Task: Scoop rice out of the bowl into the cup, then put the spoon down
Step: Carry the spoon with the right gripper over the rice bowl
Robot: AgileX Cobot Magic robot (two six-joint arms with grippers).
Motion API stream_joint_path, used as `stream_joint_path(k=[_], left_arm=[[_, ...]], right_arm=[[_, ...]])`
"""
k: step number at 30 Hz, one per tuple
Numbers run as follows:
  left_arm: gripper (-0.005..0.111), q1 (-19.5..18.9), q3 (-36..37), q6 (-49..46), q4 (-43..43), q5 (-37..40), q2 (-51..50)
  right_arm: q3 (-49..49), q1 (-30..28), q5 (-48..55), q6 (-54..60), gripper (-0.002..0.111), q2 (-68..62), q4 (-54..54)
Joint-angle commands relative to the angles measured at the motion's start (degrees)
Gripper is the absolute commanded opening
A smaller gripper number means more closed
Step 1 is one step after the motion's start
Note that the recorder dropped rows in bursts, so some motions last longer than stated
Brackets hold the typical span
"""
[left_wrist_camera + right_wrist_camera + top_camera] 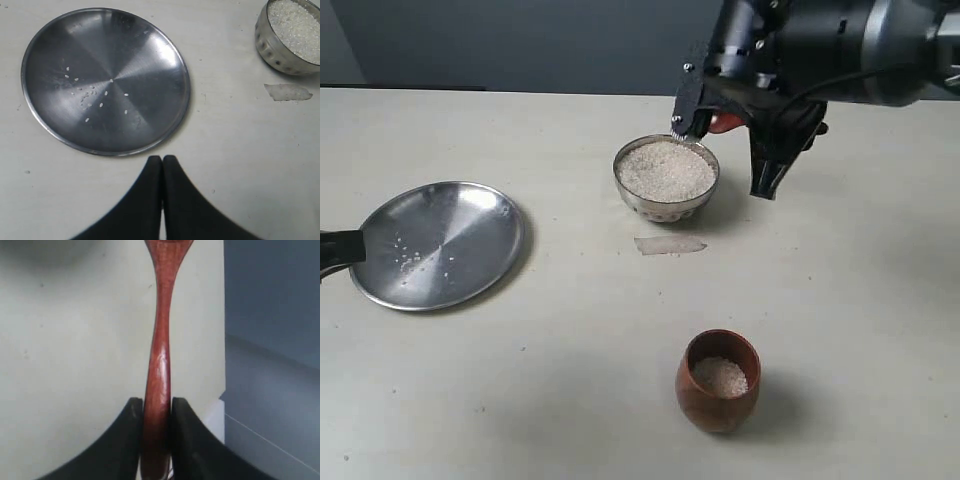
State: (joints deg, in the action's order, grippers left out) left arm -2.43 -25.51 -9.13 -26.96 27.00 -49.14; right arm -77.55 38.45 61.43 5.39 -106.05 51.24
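Note:
The steel bowl (665, 205) stands at the table's middle back, heaped with white rice (665, 170); the left wrist view catches the bowl (267, 47) and its rice (297, 25) at one corner. The brown wooden cup (718, 405) sits nearer the front with a little rice (720, 375) inside. My right gripper (730, 135) hovers just behind and right of the bowl, shut on the spoon (725, 122), of which only a red bit shows there. In the right wrist view the spoon's handle (159, 355) runs out from between the right gripper's (157, 402) jaws; its oval end is cut off. My left gripper (162, 159) is shut and empty.
A wide flat steel plate (438, 243) with scattered grains lies at the left, and the left gripper (340, 250) hovers above the table; the plate (105, 80) fills the left wrist view. A pale scrap (670, 244) lies on the table in front of the bowl.

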Motion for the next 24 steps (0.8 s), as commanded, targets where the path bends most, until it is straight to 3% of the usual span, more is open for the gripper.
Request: stream_joint_path(k=[1, 24], left_arm=[[0.000, 0.33, -0.22, -0.05, 0.14, -0.03, -0.19], [0.000, 0.33, -0.22, -0.05, 0.14, -0.03, -0.19]], right_arm=[[-0.50, 1.57, 1.10, -1.55, -0.001, -2.03, 6.89], [-0.50, 4.29, -2.73, -3.90, -0.001, -8.10, 8.25]])
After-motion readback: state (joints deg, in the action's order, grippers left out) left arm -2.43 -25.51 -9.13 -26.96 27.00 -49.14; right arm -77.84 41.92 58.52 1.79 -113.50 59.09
